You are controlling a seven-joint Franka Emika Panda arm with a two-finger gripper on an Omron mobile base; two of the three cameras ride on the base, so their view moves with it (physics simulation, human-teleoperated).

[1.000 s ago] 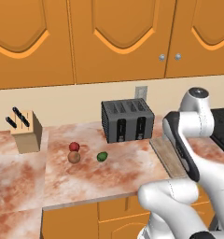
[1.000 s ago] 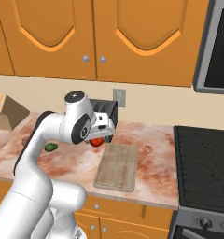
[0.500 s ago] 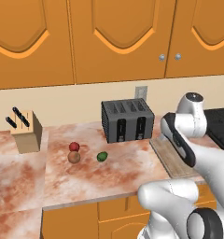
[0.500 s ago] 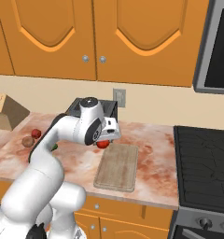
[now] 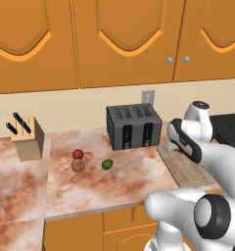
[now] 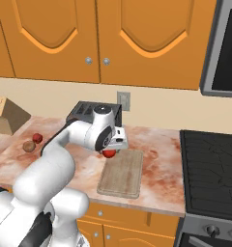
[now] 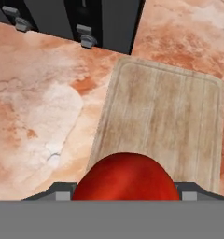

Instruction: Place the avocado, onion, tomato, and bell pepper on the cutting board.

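My gripper (image 6: 108,151) is shut on a smooth red tomato (image 7: 128,179) and holds it just above the left end of the light wooden cutting board (image 7: 170,116), near the toaster. The board (image 6: 123,174) lies bare on the counter. Far to the left, on the marbled counter, sit the dark green avocado (image 5: 106,164), the tan-brown onion (image 5: 77,165) and a dark red bell pepper (image 5: 78,154), close together. In the right base view the onion (image 6: 29,146) and the pepper (image 6: 37,138) show left of my arm.
A black toaster (image 5: 134,126) stands against the wall just behind the board's left end. A wooden knife block (image 5: 26,138) is at the far left. A black stove (image 6: 212,169) borders the counter on the right, past the board.
My arm has swung to the right with the tomato, from over the bare counter in front of the toaster to the board's left end. The three items on the counter stayed put.
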